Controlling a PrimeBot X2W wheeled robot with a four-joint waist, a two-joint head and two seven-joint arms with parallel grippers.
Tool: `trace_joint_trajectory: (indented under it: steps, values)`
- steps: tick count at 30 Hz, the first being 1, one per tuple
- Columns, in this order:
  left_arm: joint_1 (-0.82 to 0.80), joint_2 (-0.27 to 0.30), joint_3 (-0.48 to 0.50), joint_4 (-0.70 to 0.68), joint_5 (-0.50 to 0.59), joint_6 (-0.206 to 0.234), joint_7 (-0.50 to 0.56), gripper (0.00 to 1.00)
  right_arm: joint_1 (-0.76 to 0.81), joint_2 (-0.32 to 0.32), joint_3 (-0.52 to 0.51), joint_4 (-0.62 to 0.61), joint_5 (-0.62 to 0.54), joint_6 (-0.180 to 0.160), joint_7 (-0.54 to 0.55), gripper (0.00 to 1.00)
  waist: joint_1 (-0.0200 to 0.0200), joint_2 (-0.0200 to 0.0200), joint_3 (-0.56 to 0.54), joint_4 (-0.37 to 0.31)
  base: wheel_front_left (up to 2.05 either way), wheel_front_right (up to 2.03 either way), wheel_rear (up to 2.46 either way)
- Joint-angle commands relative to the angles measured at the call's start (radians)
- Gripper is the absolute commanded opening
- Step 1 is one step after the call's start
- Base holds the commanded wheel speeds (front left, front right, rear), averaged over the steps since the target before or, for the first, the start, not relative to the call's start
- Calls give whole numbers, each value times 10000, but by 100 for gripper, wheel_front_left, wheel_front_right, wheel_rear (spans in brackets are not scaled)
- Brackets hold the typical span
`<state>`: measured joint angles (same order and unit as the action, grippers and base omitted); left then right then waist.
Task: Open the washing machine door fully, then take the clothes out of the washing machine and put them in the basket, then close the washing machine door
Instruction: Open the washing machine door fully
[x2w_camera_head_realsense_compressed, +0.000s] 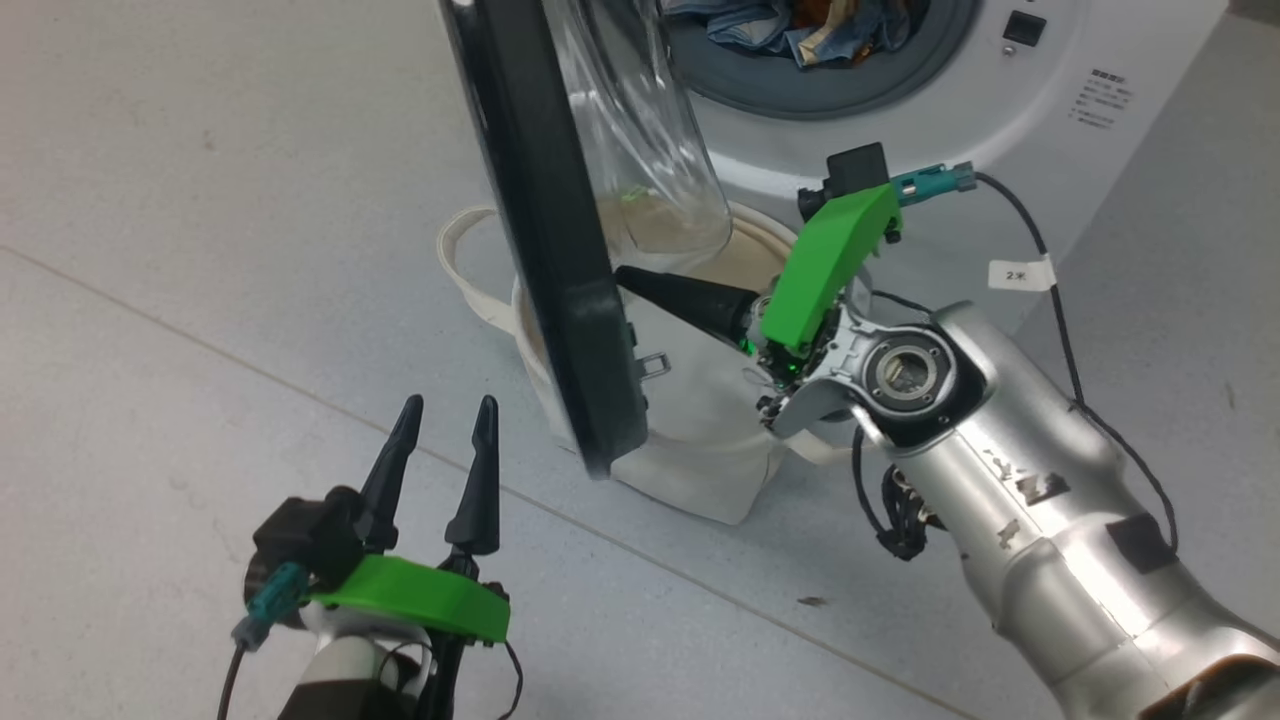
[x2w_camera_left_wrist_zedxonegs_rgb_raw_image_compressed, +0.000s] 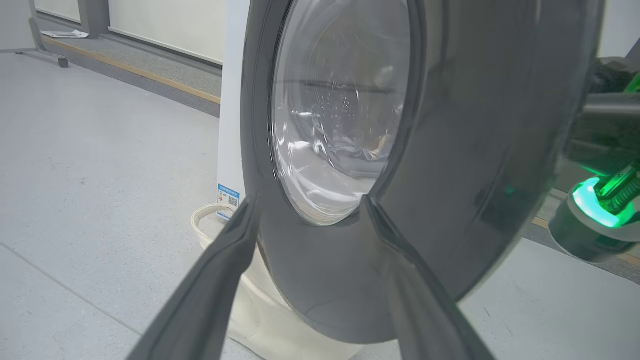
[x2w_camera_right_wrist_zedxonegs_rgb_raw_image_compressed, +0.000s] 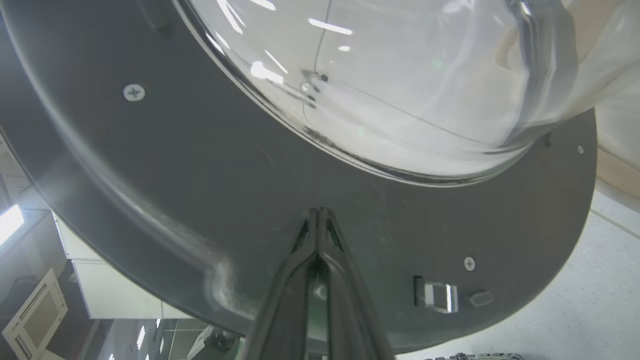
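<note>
The washing machine door (x2w_camera_head_realsense_compressed: 545, 230) is standing only partway open: upright, edge-on, running from the washing machine (x2w_camera_head_realsense_compressed: 1000, 110) toward the near side, glass dome bulging right. The right gripper (x2w_camera_head_realsense_compressed: 622, 278), fingers closed together on nothing, is touching its inner rim. The left gripper (x2w_camera_head_realsense_compressed: 448, 402) is hovering near left, spread wide and empty. The clothes (x2w_camera_head_realsense_compressed: 800, 25) are lying in the drum, with the basket (x2w_camera_head_realsense_compressed: 700, 420) sitting below the door, so unloading and closing are left.
</note>
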<state>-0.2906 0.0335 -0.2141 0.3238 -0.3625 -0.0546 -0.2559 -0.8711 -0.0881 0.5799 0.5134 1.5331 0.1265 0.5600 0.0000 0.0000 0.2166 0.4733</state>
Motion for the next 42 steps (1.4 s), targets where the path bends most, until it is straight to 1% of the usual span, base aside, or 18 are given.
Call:
trace_joint_trajectory:
  steps: [1,4,8,9,10,12,14,19,22,25,28,31,34,37,39,40,42]
  values:
    - [-141,168,322,-316,60,-40,-59,100,-53,310,108,-239,57,42,-209,0,0,0,-41,60,0,0,0]
    - [-159,168,390,-308,123,-52,-59,100,-84,349,272,-114,119,42,-516,0,0,0,-118,62,0,0,0]
    - [-118,168,657,-280,255,-94,-59,100,-152,370,479,-17,108,42,-1125,0,0,0,-237,-149,0,0,0]
    - [-115,168,738,-257,295,-117,-59,100,-152,372,521,-19,55,42,-1380,24,0,0,-284,-204,0,0,0]
    - [-117,168,833,-232,356,-140,-59,100,-151,373,618,-100,-23,42,-1593,100,0,0,-316,-275,0,0,0]
    - [-131,184,1019,-164,463,-207,-59,100,-86,370,917,-243,-350,42,-1902,100,0,0,-427,-423,0,0,0]
    - [-143,264,1200,-72,554,-282,-59,100,34,195,1181,-434,-850,42,-2435,100,0,0,-575,-600,0,0,0]
    - [-293,701,1574,297,740,-451,-59,100,427,-853,2122,-1500,-2708,42,-4802,100,0,0,-925,-1117,0,0,0]
    - [-340,1031,1858,429,776,-507,-59,100,776,-1495,2419,-1906,-3342,42,-6102,100,0,0,-1124,-1541,0,0,0]
    - [-356,1389,2165,528,764,-545,-59,100,1082,-2070,2469,-2073,-3878,42,-7214,100,0,0,-1275,-2002,0,0,0]
    - [-294,1783,2492,567,668,-583,-59,100,1409,-2518,2515,-2164,-4506,42,-7831,100,0,0,-1427,-2503,0,0,0]
    - [-194,2189,2777,542,585,-611,-59,100,1869,-2879,2109,-2070,-5158,42,-8106,100,0,0,-1576,-2942,0,0,0]
    - [-91,2491,3020,464,447,-633,-59,100,2484,-3077,1276,-1920,-5984,42,-8197,100,0,0,-1674,-3281,0,0,0]
    - [-13,2711,3136,437,253,-661,-54,100,3333,-2997,-139,-2051,-6971,42,-8211,100,0,0,-1736,-3512,0,0,0]
    - [53,2848,3182,432,126,-678,-30,100,4009,-2799,-1030,-2204,-7738,42,-8213,100,0,0,-1807,-3654,0,0,0]
    - [53,2848,3182,432,126,-678,-30,100,4009,-2799,-1030,-2204,-7738,42,-8213,100,0,0,-1807,-3654,0,0,0]
    - [131,2962,3180,416,29,-692,9,100,4653,-2547,-1783,-2372,-8365,42,-8214,100,0,0,-1866,-3777,0,0,0]
